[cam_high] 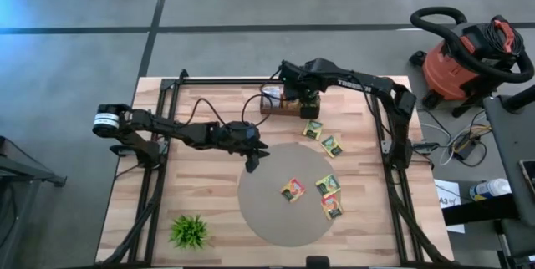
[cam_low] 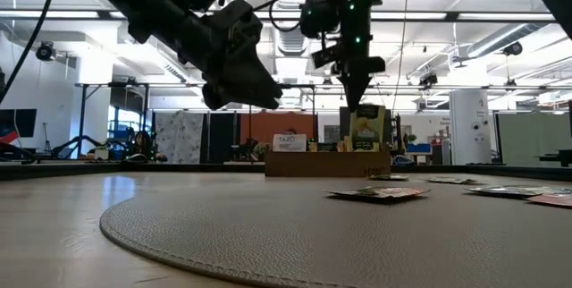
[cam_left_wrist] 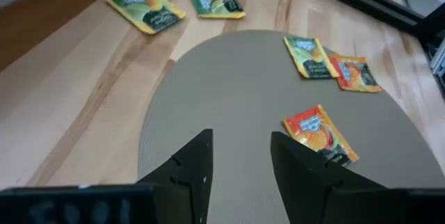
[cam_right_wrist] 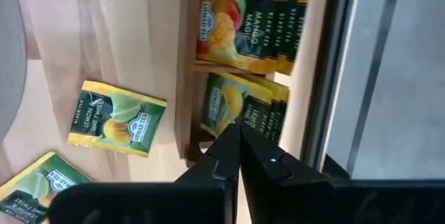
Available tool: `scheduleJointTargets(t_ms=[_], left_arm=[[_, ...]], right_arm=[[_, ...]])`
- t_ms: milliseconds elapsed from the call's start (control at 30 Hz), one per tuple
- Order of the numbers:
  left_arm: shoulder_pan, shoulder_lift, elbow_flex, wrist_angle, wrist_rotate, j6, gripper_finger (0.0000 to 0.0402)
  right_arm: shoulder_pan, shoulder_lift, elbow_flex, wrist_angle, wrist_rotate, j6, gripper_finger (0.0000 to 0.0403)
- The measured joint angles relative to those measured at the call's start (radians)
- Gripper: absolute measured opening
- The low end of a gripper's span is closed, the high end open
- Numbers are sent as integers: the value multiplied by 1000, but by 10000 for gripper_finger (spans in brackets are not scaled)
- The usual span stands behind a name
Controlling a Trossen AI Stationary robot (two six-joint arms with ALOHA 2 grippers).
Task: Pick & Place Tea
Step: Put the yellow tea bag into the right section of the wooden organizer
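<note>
— Grey round mat [cam_high: 267, 206]: I count three tea sachets [cam_high: 292, 189] on it, two more on the wood between mat and wooden tea box [cam_high: 284, 106].
— My left gripper [cam_high: 252, 166]?
— Over the mat's edge, fingers apart, empty. Right gripper [cam_high: 294, 96] above the box, pinched shut, holding nothing.

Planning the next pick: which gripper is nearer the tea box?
Right. The right gripper hangs shut over the tea box; the left gripper hovers open over the round mat's edge, well away.
</note>
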Motion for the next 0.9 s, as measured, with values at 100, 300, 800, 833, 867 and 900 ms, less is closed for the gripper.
scheduleJointTargets(t_ms=[100, 300, 800, 833, 867, 900], left_arm=[[0, 0, 0, -17, -2, -6, 140], [0, 0, 0, -31, -11, -8, 140], [0, -1, 0, -65, -18, -23, 140], [0, -1, 0, -64, -20, -23, 140], [0, -1, 0, -64, -26, -23, 140], [0, -1, 0, -63, -36, -23, 140]], right_arm=[[0, 17, 0, 1, -3, -9, 8], [-3, 47, 0, 38, -7, -68, 8], [-55, 99, -4, 20, -51, -153, 8], [-55, 97, -4, 8, -50, -160, 8], [-57, 96, -4, -2, -49, -165, 8], [-59, 96, -4, -10, -49, -168, 8]])
